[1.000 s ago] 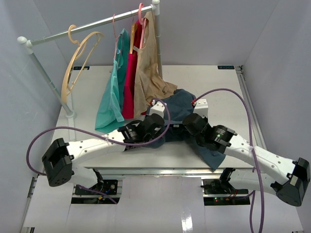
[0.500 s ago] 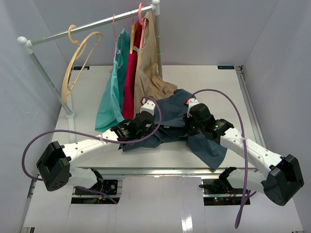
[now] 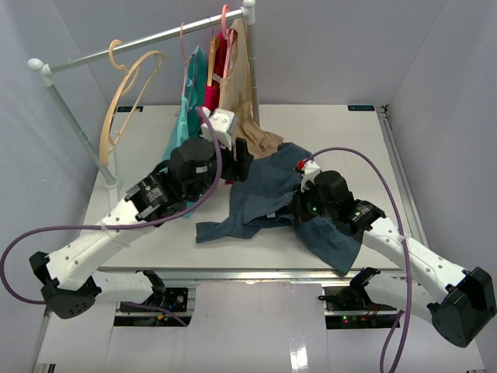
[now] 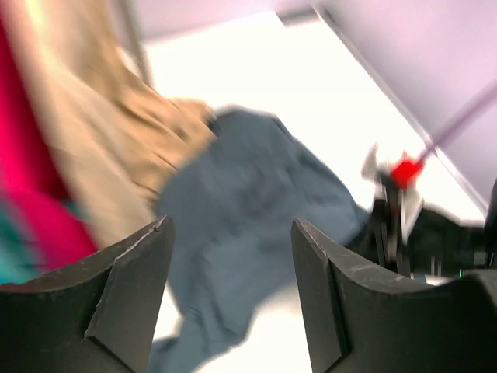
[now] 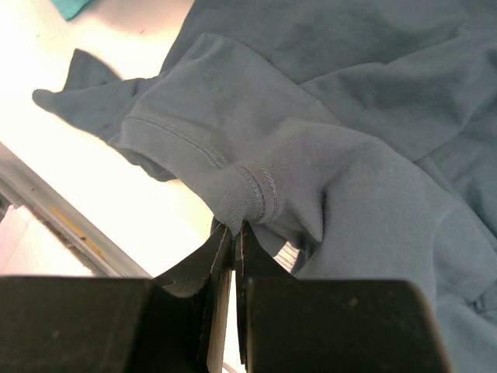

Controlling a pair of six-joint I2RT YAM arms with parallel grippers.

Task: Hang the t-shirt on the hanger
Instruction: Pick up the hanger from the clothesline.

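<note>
The job is barely begun. The t-shirt [image 3: 268, 194] lies crumpled on the table [image 3: 349, 132], below and in front of the right end of the clothes rail [image 3: 147, 37]. The hanger [image 3: 128, 85] hangs bare from the rail's left stretch, well apart from the shirt. Nothing is threaded yet: getting the hanger into the shirt's neck and shoulders is all left to do.

The right gripper [image 5: 234, 233] is clamped on a bunched fold of the t-shirt at the stitched neckline, by the white collar tag. The left gripper [image 4: 231, 241] hovers above the shirt's edge nearer the rail, jaws spread wide with nothing between them; its wrist view is blurred.

Room is tight under the rail's right half. A teal garment [image 3: 180, 151], a red garment [image 3: 208, 101] and a beige garment [image 3: 237, 101] hang there. The beige one's hem drapes onto the table, touching or just beside the t-shirt, and the left gripper is close to it, so a snag looks possible. Bare table lies under the rail's left stretch beneath the hanger, and beyond the rail's right end. The shirt's nearest corner, farthest from the rail, lies close to the table's front edge.
</note>
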